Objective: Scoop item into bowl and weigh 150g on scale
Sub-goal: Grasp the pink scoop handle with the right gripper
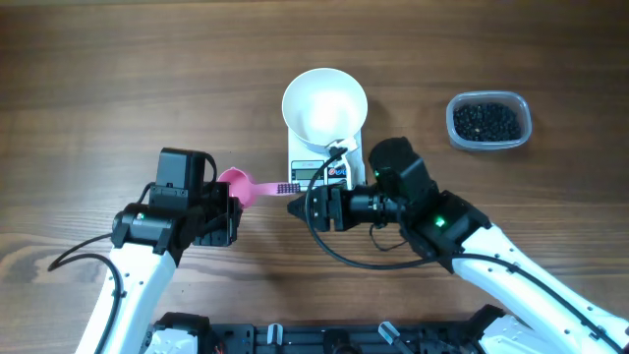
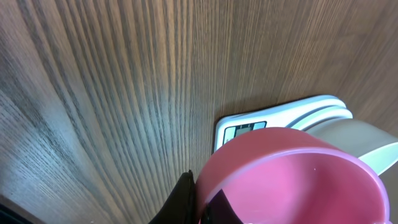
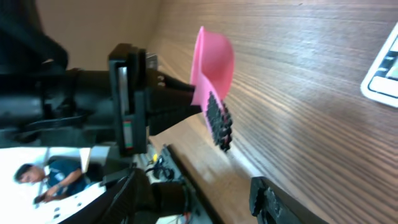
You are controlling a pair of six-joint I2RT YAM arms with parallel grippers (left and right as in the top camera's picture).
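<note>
We are at a hand-over. The left hand (image 1: 229, 197) is clamped on the cup of the pink scoop (image 1: 236, 183), holding it off the counter (image 1: 98, 79) with its dark-ribbed handle (image 1: 286, 187) pointing towards the right hand (image 1: 300, 205). The right hand stands partly open just at the handle's free end. In its own wrist view one finger (image 3: 273, 199) shows low, apart from the handle, so we judge that it grips nothing yet.

The scoop is empty. The black beans (image 1: 486, 120) all lie in the clear plastic tub (image 1: 452, 106) on the right, well apart from the scoop. The white bowl (image 1: 324, 103) sits empty on the scale (image 1: 316, 169), between the two arms and beyond the scoop.

To do this step well, we would bring the right hand's jaws squarely over the ribbed part of the handle, well in from its tip, so the scoop cannot pivot once loaded. We would close firmly before the left hand lets go. The cup should stay level and facing up, ready for the tub. We would also keep the right arm clear of the scale, which lies just beside it.
</note>
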